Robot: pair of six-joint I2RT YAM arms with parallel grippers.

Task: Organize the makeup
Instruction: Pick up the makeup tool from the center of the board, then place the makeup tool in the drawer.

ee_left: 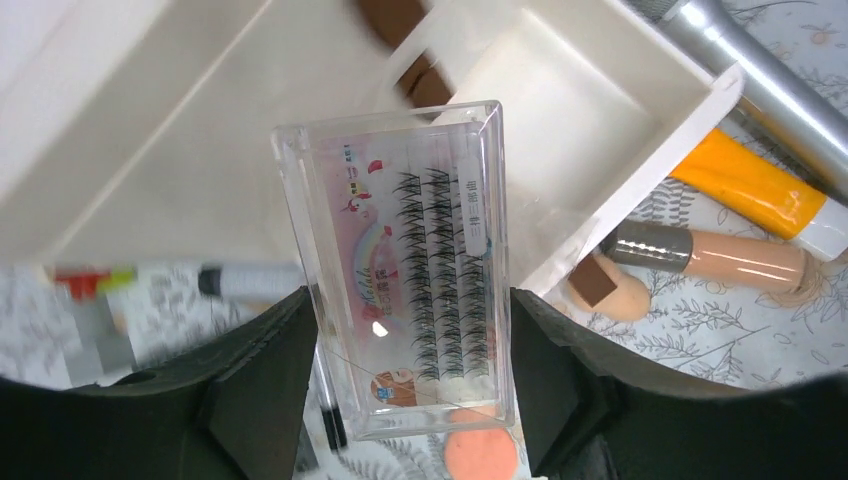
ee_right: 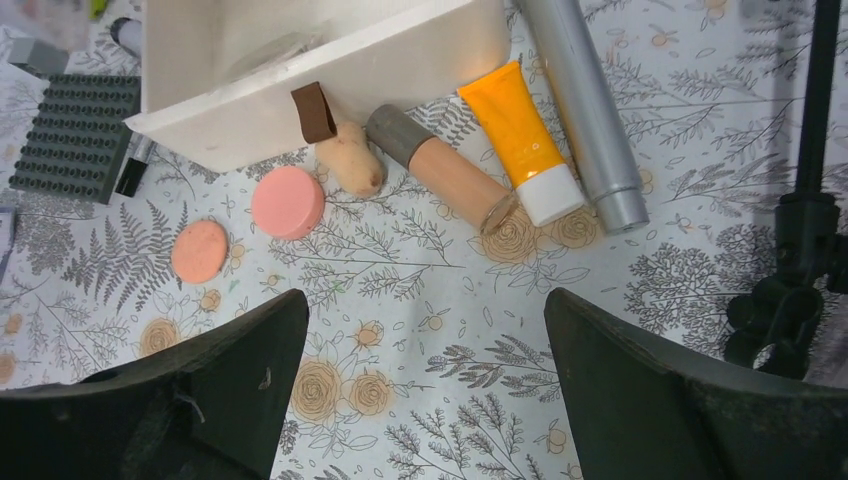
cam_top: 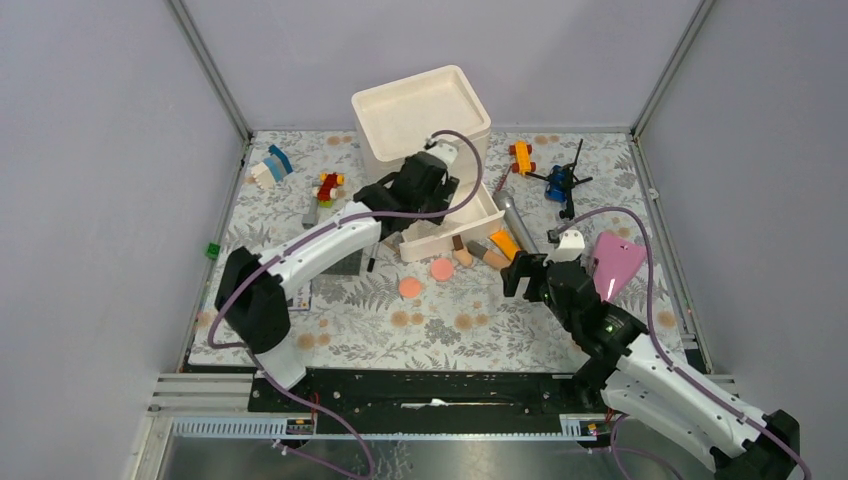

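Clear false-eyelash case (ee_left: 400,270) sits clamped in the left gripper (ee_left: 410,340) above the white tray (ee_left: 570,110), while the right gripper (ee_right: 425,310), jaws wide apart, hovers on the near side of the orange tube (ee_right: 510,120).

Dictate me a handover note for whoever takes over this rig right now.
Left gripper: shut on the clear eyelash case, over the white tray.
Right gripper: open, empty, above the table.
On the table beside the tray: orange tube, beige tube, silver-grey tube, two pink discs.
Done: none of those binned yet.
To do: drop the case in, then collect the rest.
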